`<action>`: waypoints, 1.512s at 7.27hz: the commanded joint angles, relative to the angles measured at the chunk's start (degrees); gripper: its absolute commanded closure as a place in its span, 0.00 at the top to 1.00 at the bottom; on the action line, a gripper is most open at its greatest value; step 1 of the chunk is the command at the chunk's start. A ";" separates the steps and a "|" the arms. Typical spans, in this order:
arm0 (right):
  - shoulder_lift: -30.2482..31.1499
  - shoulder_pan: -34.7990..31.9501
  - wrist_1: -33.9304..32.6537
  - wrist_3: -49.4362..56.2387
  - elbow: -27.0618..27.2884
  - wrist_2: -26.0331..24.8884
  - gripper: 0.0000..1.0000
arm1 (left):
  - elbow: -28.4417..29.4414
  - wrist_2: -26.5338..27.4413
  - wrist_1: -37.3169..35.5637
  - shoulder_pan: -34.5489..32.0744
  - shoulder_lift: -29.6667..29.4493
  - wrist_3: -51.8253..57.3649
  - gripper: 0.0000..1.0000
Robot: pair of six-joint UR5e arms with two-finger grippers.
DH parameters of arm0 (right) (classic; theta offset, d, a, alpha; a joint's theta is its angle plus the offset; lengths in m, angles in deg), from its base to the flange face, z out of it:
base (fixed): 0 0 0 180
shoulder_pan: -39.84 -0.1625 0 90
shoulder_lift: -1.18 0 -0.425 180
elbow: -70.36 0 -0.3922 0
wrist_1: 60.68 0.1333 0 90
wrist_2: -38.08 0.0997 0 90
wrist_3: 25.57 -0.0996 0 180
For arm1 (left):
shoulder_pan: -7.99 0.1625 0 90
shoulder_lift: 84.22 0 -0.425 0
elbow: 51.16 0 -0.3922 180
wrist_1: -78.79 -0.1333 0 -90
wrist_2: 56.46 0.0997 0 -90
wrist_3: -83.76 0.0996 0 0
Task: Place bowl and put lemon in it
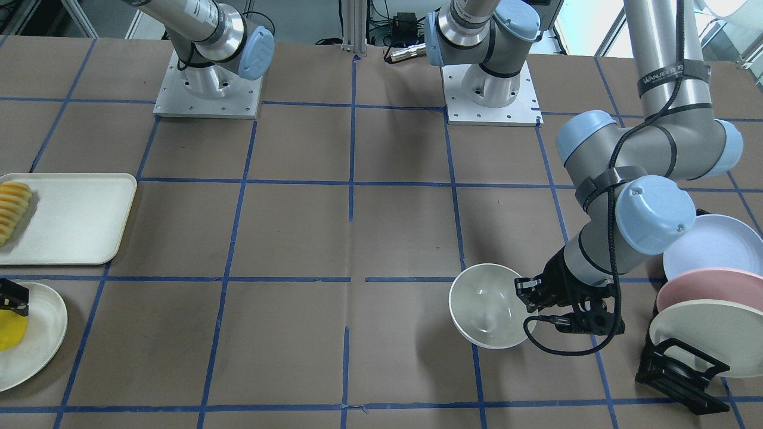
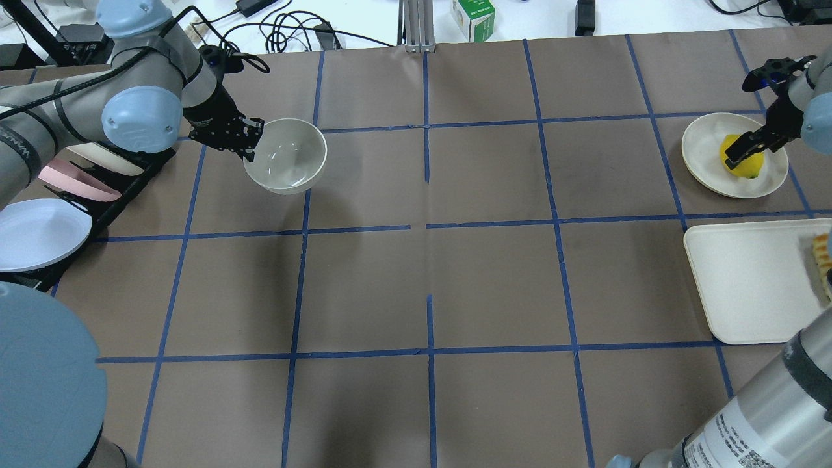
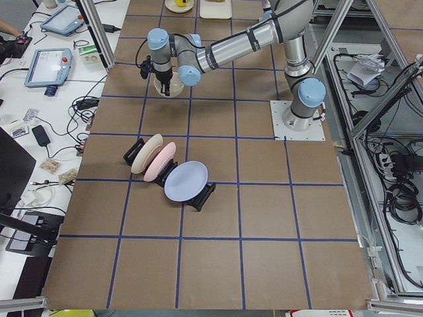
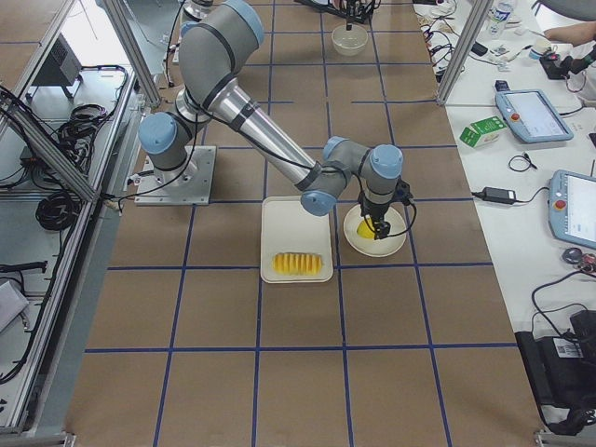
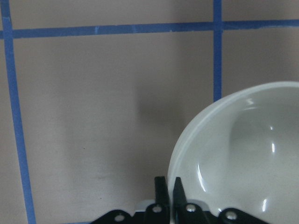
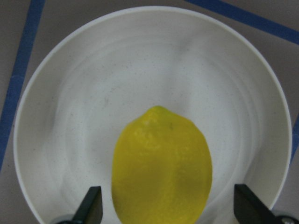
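The off-white bowl (image 1: 489,305) is gripped by its rim in my left gripper (image 1: 527,292), well above the table and slightly tilted. It also shows in the overhead view (image 2: 286,156) and in the left wrist view (image 5: 243,154), where the fingers (image 5: 161,186) pinch the rim. The yellow lemon (image 6: 161,168) lies on a flat cream plate (image 6: 93,93). My right gripper (image 6: 170,205) is open, low over the lemon, one finger on each side. The lemon (image 2: 749,170) and right gripper (image 2: 741,153) sit at the overhead view's far right.
A cream tray (image 2: 747,279) with ridged orange-yellow sliced food (image 1: 13,208) lies beside the lemon's plate (image 1: 42,333). A black rack (image 1: 679,369) with pastel plates (image 1: 709,256) stands just beside my left arm.
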 commanded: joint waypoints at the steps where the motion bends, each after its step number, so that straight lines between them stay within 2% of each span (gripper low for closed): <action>1: -0.38 0.38 0.02 -0.77 -0.01 0.51 0.66 | -0.98 -5.08 1.71 -4.17 1.40 -8.23 0.00; 3: 0.23 0.38 0.28 -1.65 -0.36 0.51 0.17 | -6.23 -5.10 -4.14 -15.05 2.20 -21.58 0.00; 4: 0.50 0.29 1.33 -1.91 -2.02 0.25 0.00 | -8.78 -5.01 -8.53 -19.27 1.68 -25.91 0.00; 5: 0.85 0.29 4.82 -2.00 -4.04 0.16 0.00 | -10.90 -4.58 -16.14 -22.10 0.63 -29.52 0.00; 6: 3.11 0.03 10.42 -2.87 -6.84 0.16 0.00 | -12.40 -4.57 -19.70 -22.65 -0.25 -32.26 0.00; 8: 7.51 -2.06 21.16 -14.96 -9.41 0.51 0.00 | -12.94 -3.87 -18.42 -21.78 0.61 -31.93 0.00; 10: 13.65 -8.38 26.53 -25.75 -9.42 0.34 0.00 | -13.03 -2.56 -17.71 -21.51 0.53 -31.85 0.00; 11: 14.29 -11.71 27.09 -31.83 -9.33 0.51 0.00 | -13.03 -1.07 -16.49 -21.51 0.70 -31.93 0.00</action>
